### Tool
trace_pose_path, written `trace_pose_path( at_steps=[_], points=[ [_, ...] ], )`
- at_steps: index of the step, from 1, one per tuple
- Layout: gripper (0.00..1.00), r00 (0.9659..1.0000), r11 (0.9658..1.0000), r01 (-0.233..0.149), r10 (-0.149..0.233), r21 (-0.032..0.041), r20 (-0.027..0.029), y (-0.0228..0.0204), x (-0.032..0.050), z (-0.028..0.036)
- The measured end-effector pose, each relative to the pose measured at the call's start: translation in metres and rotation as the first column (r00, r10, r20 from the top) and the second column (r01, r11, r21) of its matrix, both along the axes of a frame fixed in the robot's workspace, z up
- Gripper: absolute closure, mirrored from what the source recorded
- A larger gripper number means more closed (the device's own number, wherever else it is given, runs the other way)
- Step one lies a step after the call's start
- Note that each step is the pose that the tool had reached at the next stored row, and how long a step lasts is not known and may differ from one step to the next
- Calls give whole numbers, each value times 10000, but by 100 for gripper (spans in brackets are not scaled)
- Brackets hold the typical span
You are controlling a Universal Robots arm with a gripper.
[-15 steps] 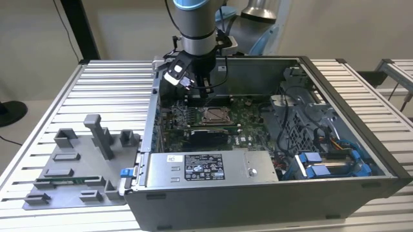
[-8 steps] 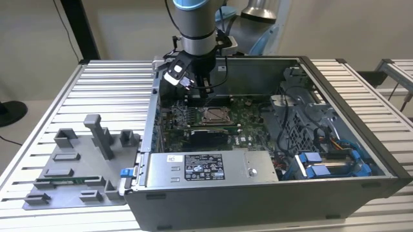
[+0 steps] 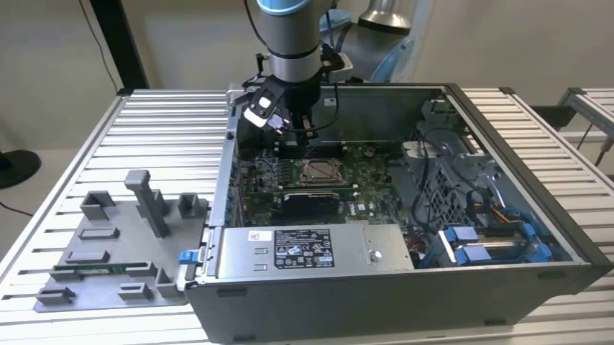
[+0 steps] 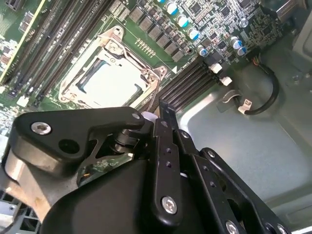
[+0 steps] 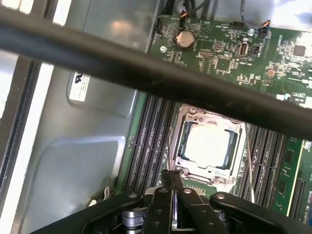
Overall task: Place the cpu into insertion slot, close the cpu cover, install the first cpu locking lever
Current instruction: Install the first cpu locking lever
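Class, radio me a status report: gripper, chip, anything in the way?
Gripper shut, low over the board. Chip seated, cover down. Cable crosses first wrist view.

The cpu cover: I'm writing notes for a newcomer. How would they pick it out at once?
Look inside the open computer case, at the green circuit board on its floor. Near the board's middle sits a square socket; the cpu cover is the thin silvery metal frame lying flat around the pale chip, unlike the long dark slots beside it.
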State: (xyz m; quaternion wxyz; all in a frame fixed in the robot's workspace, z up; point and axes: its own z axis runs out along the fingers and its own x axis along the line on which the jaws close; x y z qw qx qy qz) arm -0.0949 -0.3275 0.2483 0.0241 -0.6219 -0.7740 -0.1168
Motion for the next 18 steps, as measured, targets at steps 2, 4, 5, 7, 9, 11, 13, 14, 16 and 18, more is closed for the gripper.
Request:
trace_pose_path(
  at_steps=[2, 4, 5, 7, 9, 11, 13, 14, 16, 18],
  points=[
    [100, 9997, 9998, -216, 216, 36, 75, 0, 0, 1],
    [100, 9983, 9984, -567, 566, 34, 144, 0, 1, 1],
    [100, 9971, 9972, -745, 744, 32, 173, 0, 1, 0],
    [100, 9936, 9939, -1102, 1101, 27, 234, 0, 1, 1],
    [100, 9888, 9892, -1465, 1464, 18, 297, 0, 1, 1],
    [100, 9825, 9833, -1820, 1819, 1, 394, 0, 0, 1],
    [100, 9757, 9770, -2134, 2133, -21, 498, 0, 0, 1],
    [100, 9716, 9732, -2299, 2297, -37, 574, -1, 0, 1],
    [100, 9634, 9663, -2573, 2571, -83, 756, -1, 1, 1],
    [100, 9537, 9583, -2854, 2854, -136, 945, -1, 1, 1]
  ],
)
